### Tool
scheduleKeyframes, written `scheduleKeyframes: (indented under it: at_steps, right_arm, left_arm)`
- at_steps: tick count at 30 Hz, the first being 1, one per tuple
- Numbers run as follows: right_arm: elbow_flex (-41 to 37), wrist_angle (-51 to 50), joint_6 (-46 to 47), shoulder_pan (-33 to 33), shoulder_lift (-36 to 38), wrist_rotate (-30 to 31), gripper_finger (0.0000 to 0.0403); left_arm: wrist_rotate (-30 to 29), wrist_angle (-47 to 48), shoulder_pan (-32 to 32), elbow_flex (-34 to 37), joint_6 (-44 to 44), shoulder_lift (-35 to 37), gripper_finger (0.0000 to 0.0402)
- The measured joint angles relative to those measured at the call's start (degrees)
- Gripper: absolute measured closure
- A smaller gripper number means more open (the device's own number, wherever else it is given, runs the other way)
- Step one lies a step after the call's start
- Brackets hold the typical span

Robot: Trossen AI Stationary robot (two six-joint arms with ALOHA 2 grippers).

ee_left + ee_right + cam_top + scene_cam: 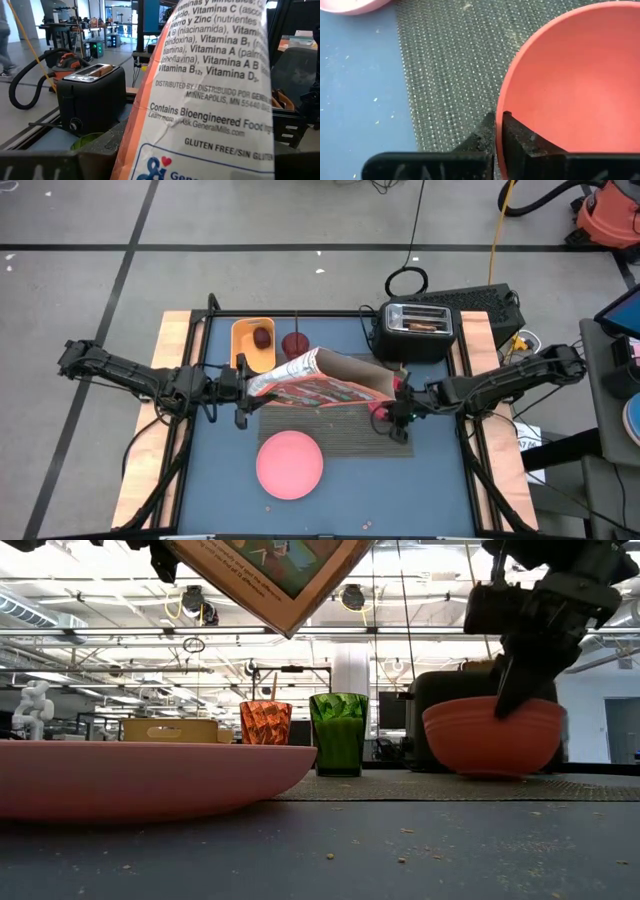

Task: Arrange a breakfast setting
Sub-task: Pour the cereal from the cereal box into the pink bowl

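Observation:
A pink-red bowl [570, 75] stands on the dark woven placemat [340, 432], and my right gripper [498, 120] is shut on its rim. My left gripper [247, 386] holds a cereal box [310, 380] in the air above the placemat; the box hides most of the bowl from above. The pink plate [290, 465] lies on the blue table, near the placemat's front edge. The green cup [338, 732] and the red tumbler [265, 722] stand farther back. The dark-red fruit [262, 337] lies in a yellow tray [243, 350]. Toast [420, 325] sticks up from the toaster [418, 332]. My left gripper grips the cereal box at its left end [262, 383], coming level from the table's left. The box is lifted clear, its length running toward the right and tilted in the low view; the fingers themselves are outside that view. My right gripper pinches the bowl's rim [501, 107], one finger [487, 134] outside the wall and one [520, 142] inside. It slants down from the table's right. The bowl sits upright on the placemat.
The black toaster stands at the far right corner, the yellow tray at the far left. Wooden rails [180, 330] edge the table on both sides. Bare blue tabletop [400, 490] shows on either side of the plate.

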State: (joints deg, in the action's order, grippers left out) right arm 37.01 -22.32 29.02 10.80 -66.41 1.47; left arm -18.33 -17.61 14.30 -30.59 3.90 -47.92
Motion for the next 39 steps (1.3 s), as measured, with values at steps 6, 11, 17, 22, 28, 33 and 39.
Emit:
scheduleKeyframes:
  at_steps: [6,11,17,22,28,33,39]
  right_arm:
    - [-0.04,1.39,0.50,0.25,-0.07,-1.41,0.0369]
    - [-0.07,3.99,0.48,0.27,-0.07,-1.05,0.0328]
    - [-0.07,4.96,0.22,0.27,-0.07,-0.26,0.0260]
    - [-0.07,4.93,-1.98,0.25,0.42,-0.34,0.0231]
    - [-0.07,4.39,-10.61,0.18,4.65,-3.26,0.0228]
    - [-0.07,3.37,-13.43,-0.06,11.67,-3.09,0.0227]
    - [-0.07,0.50,-15.92,-0.74,21.07,0.09,0.0227]
  left_arm:
    - [0.00,0.35,0.00,0.00,0.00,0.00,0.0192]
    - [0.00,1.02,-0.01,0.00,0.04,0.00,0.0192]
    - [0.01,1.56,-0.01,0.00,2.16,-0.02,0.0192]
    - [0.02,1.18,-0.01,0.00,4.77,-0.02,0.0192]
    - [0.02,1.30,0.01,-0.03,7.53,-0.02,0.0192]
    - [0.04,7.71,-0.01,-3.95,9.22,-0.05,0.0192]
    - [0.02,19.49,0.00,-12.19,10.93,-0.83,0.0192]
